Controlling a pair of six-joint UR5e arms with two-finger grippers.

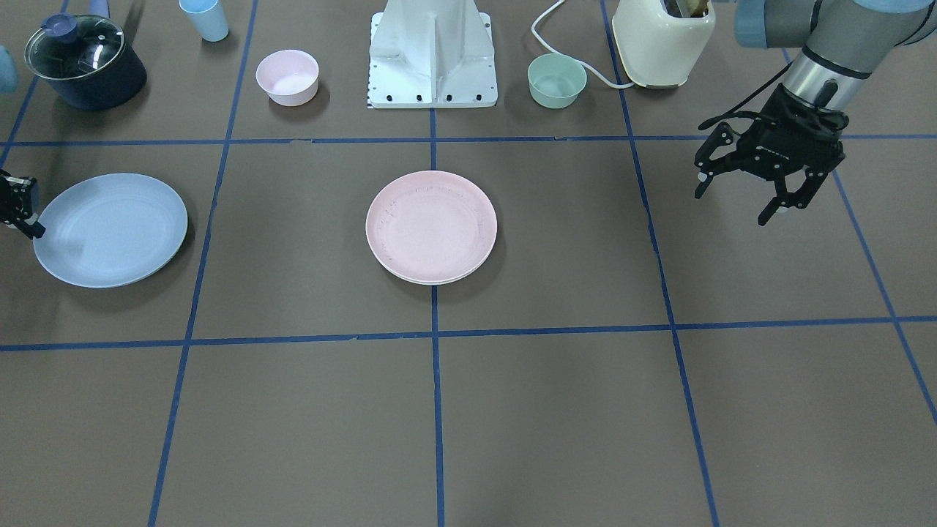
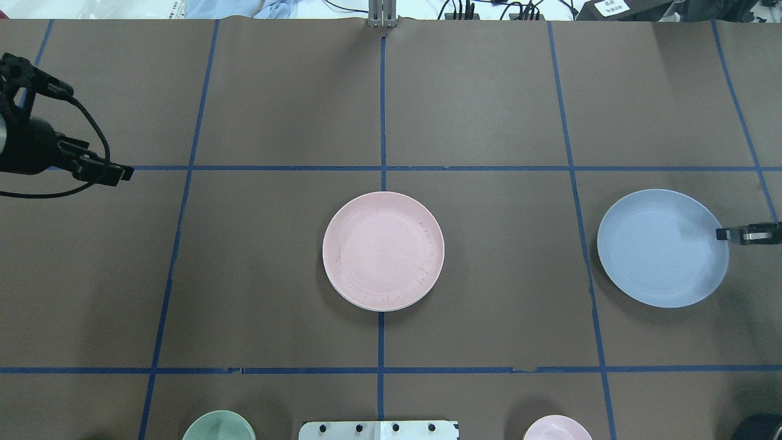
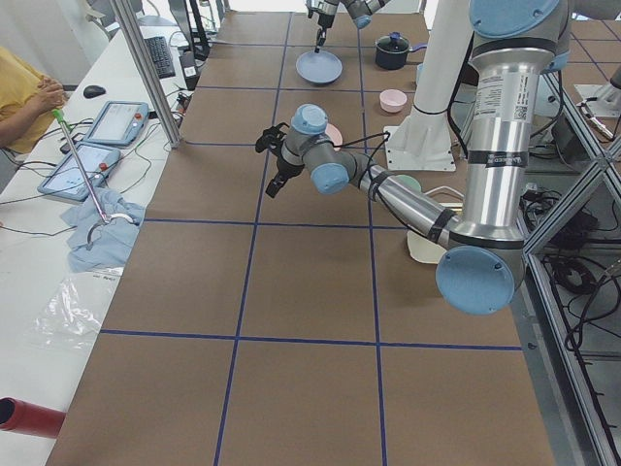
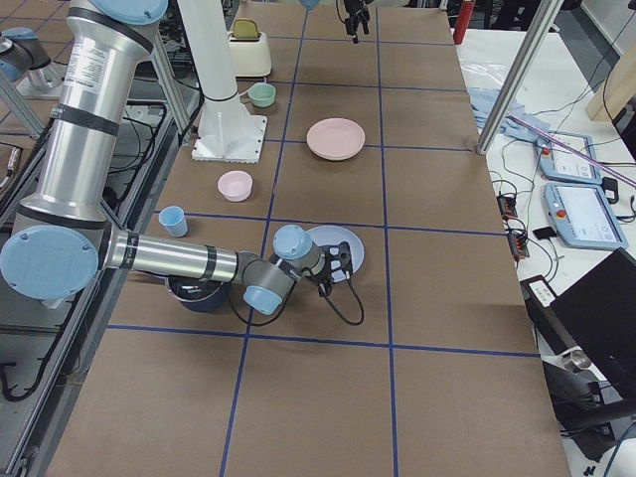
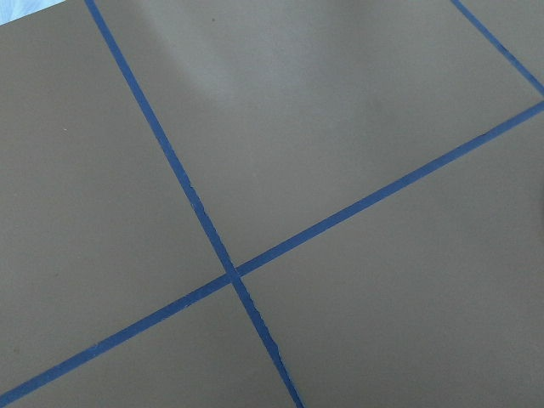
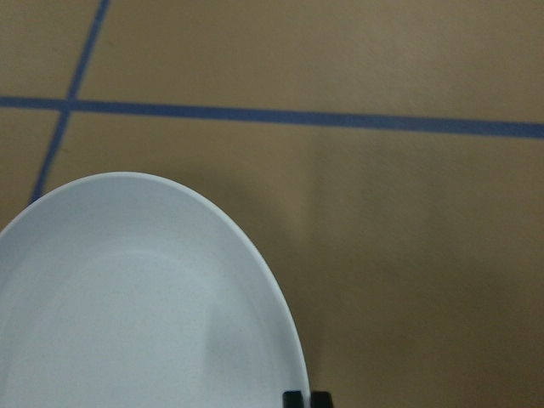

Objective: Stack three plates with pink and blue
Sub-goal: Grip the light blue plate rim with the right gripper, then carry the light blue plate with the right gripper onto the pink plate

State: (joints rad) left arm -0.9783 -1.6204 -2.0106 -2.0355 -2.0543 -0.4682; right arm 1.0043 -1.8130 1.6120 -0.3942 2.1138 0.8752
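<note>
The pale pink plate lies at the table's middle. A thin cream-white rim shows under its edge, so it sits on the cream-white plate. The light blue plate is far out on my right side. My right gripper is at its outer rim, its fingertips close together and shut on the rim. My left gripper is open and empty above bare table on my left side, far from the plates.
Along the robot's edge stand a dark pot with a glass lid, a light-blue cup, a pink bowl, the white robot base, a mint bowl and a cream toaster.
</note>
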